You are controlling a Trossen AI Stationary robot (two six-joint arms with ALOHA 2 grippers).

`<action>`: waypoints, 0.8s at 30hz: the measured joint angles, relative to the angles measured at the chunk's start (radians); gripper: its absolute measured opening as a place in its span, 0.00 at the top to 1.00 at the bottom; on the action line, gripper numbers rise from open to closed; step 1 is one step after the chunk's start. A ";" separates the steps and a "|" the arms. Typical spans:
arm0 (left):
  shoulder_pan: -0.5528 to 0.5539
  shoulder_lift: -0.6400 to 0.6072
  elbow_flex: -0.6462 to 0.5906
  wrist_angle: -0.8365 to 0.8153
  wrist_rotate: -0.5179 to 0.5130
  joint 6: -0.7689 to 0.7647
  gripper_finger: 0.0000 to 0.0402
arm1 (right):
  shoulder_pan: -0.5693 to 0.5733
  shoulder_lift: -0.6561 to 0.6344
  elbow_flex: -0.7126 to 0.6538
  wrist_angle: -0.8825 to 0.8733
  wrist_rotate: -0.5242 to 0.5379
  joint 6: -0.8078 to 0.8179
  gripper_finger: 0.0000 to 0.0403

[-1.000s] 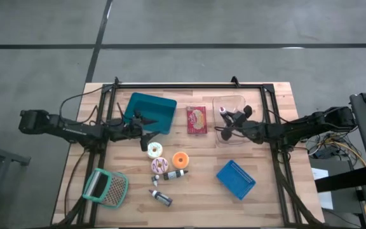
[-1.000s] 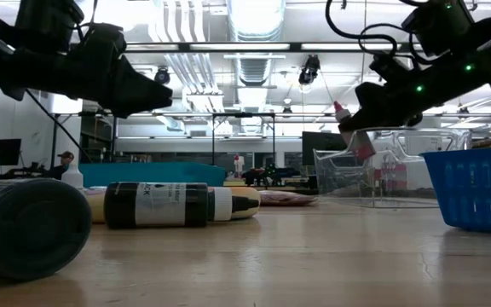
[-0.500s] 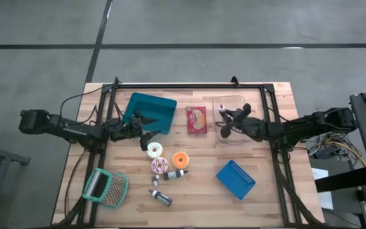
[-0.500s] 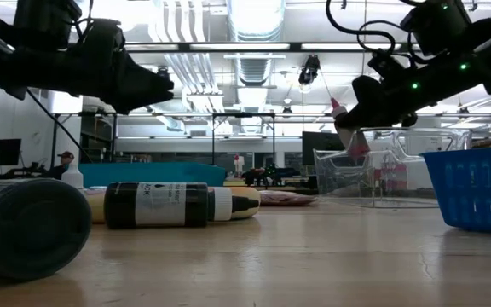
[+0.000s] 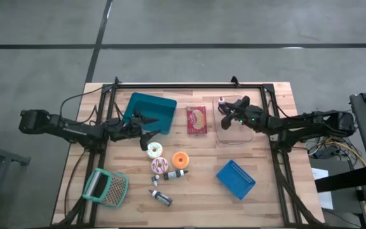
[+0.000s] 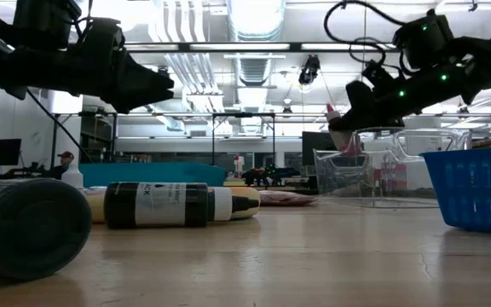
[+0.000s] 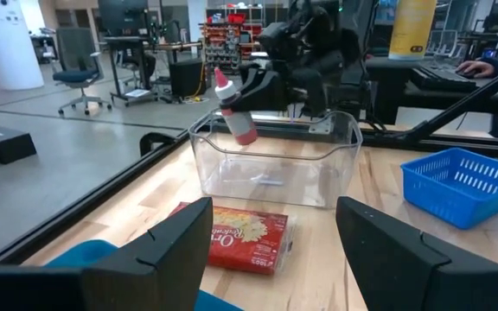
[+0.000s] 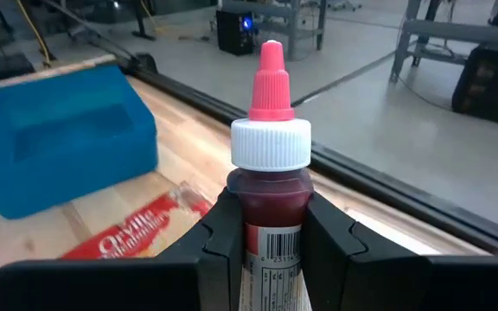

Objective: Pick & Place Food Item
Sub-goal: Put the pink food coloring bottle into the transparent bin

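Left gripper [image 5: 150, 126] raised beside teal bin [image 5: 150, 112], fingers apart, nothing held | popcorn packet [image 5: 196, 119] flat on table between teal bin and clear container [image 5: 246, 133] | right gripper [image 5: 229, 114] clamped on red-capped bottle [image 8: 271, 194], raised over clear container's far-left corner | blue basket [image 5: 236, 179] nearer, right.

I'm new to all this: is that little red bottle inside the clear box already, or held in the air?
Held in the air. The right gripper clamps the red bottle above the clear box's rim, tilted, not resting inside.
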 joint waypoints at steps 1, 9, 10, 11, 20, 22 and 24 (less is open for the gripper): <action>0.000 0.000 0.000 0.000 0.000 0.003 0.37 | -0.006 0.014 0.000 0.011 -0.011 0.000 0.82; 0.000 0.000 0.000 0.000 0.000 0.006 0.37 | -0.044 0.173 0.002 0.136 -0.053 0.000 0.82; 0.000 0.000 0.000 0.000 0.000 0.006 0.37 | -0.050 0.192 0.004 0.138 -0.056 0.000 0.82; 0.000 0.000 0.000 0.000 0.000 0.006 0.37 | -0.058 0.210 0.006 0.138 -0.065 0.001 0.82; 0.000 0.000 -0.004 -0.002 0.000 0.006 0.37 | -0.073 0.301 0.034 0.156 -0.117 0.013 0.82; 0.000 0.000 -0.004 -0.007 0.000 0.006 0.37 | -0.076 0.308 0.037 0.149 -0.128 0.020 0.82; 0.000 0.000 -0.004 -0.008 0.000 0.006 0.37 | -0.077 0.309 0.039 0.138 -0.128 0.022 0.82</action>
